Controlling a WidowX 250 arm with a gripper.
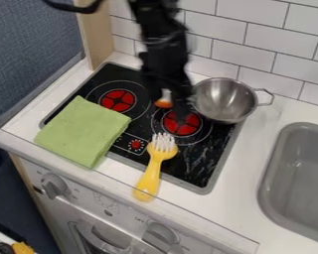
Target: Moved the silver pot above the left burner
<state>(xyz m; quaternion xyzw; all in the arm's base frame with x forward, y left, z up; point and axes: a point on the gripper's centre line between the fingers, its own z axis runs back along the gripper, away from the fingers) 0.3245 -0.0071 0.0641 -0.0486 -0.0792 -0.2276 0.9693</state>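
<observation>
The black gripper (176,103) hangs over the stove, between the two burners and close to the left side of the silver pot (222,101). The pot stands upright over the stove's back right corner, its wire handle pointing right toward the wall. I cannot tell whether the gripper touches its rim. The left burner (118,100) is a red disc with a dark cross, partly bordered by the green cloth.
A folded green cloth (83,131) lies over the stove's left front. A yellow brush (152,171) lies across the front edge, bristles toward the right burner (182,124). An orange and white item (164,100) is beside the gripper. A grey sink (299,173) is at right.
</observation>
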